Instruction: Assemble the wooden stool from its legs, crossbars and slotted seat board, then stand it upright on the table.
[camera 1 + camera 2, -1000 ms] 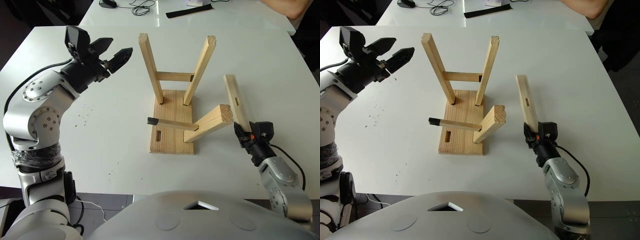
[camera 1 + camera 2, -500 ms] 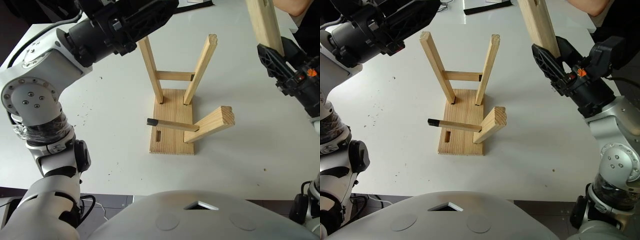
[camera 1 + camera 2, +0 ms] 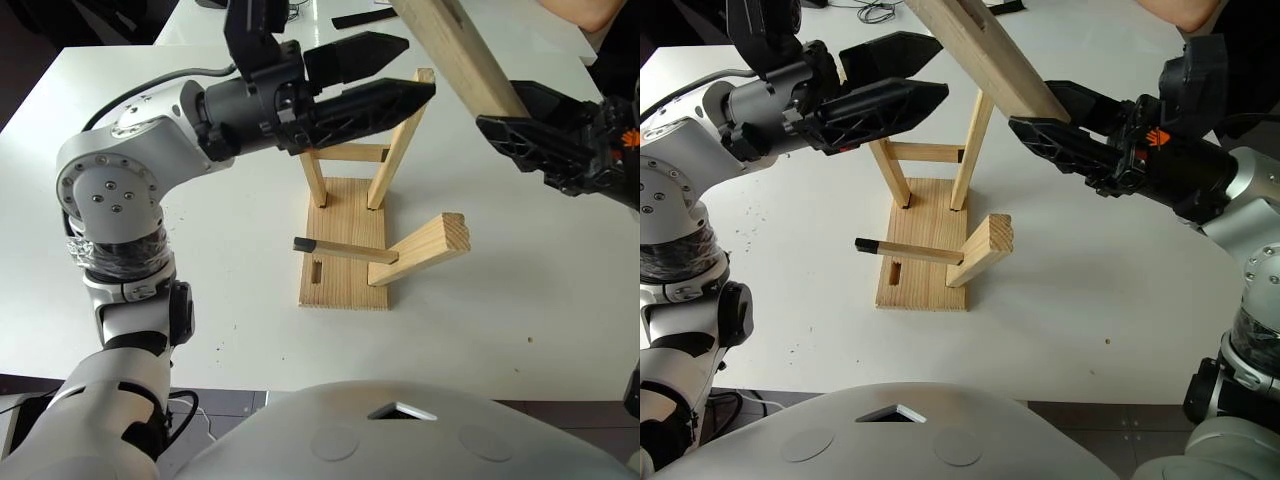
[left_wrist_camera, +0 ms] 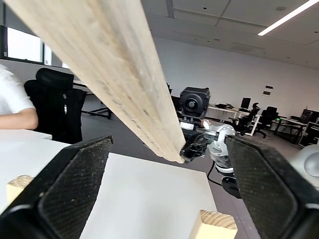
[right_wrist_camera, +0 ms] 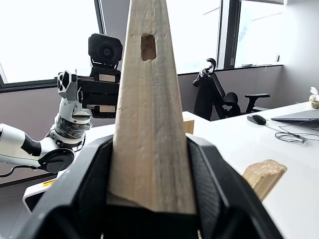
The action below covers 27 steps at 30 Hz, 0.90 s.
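Note:
The slotted seat board (image 3: 345, 285) lies flat mid-table. Two legs (image 3: 390, 150) stand upright in it, joined by a crossbar (image 3: 348, 152). A third leg (image 3: 422, 248) leans at the board's right edge, carrying a dark-tipped crossbar (image 3: 338, 247). My right gripper (image 3: 1035, 108) is shut on the fourth leg (image 3: 985, 55), which it holds in the air slanting up and left over the stool. That leg's slot (image 5: 147, 46) faces the right wrist camera. My left gripper (image 3: 418, 66) hovers open above the upright legs. Its fingers (image 4: 65, 194) are just short of the held leg (image 4: 114, 74), and don't touch it.
An open slot (image 3: 316, 270) shows in the board's near left corner. A black strip (image 3: 368, 18) and cables lie at the table's far edge. A person's arm (image 3: 590, 10) rests at the far right corner. Bare tabletop (image 3: 230, 260) stretches left and right of the stool.
My right gripper lifted the fourth leg off the table and swung it up and left over the stool. My left gripper moved right, from the table's left side to above the upright legs.

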Motion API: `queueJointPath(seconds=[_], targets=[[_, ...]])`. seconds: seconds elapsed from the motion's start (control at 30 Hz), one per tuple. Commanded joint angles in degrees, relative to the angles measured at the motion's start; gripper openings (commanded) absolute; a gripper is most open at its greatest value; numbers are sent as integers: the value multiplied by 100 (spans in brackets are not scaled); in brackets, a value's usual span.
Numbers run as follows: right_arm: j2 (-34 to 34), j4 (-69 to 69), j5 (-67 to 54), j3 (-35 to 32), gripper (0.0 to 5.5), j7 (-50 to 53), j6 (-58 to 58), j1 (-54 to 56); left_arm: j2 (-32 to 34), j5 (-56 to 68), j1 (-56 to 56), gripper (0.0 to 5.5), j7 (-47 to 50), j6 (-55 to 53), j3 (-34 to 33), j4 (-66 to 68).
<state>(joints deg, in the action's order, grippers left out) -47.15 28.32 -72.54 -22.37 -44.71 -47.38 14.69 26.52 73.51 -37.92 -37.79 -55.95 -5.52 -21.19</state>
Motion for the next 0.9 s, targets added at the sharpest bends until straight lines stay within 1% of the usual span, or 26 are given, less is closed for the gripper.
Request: queueJointPath(seconds=[0.03,0.17,0.37,0.77,0.9], targets=[[-129,-268,-300,98,205,-300,-195,226,-57,-141,-143,416,-157,96,145,97],[-242,-408,-581,56,205,-586,-375,257,-238,40,-224,416,18,204,-11,301],[-336,-455,-540,143,205,-903,-434,274,-382,367,-449,416,195,303,-235,394],[-413,-365,-282,389,205,-1265,-414,260,-222,459,-427,416,-97,176,-62,174],[-481,-340,-223,408,205,-1358,-420,232,-185,599,-427,358,-122,131,-94,178]])
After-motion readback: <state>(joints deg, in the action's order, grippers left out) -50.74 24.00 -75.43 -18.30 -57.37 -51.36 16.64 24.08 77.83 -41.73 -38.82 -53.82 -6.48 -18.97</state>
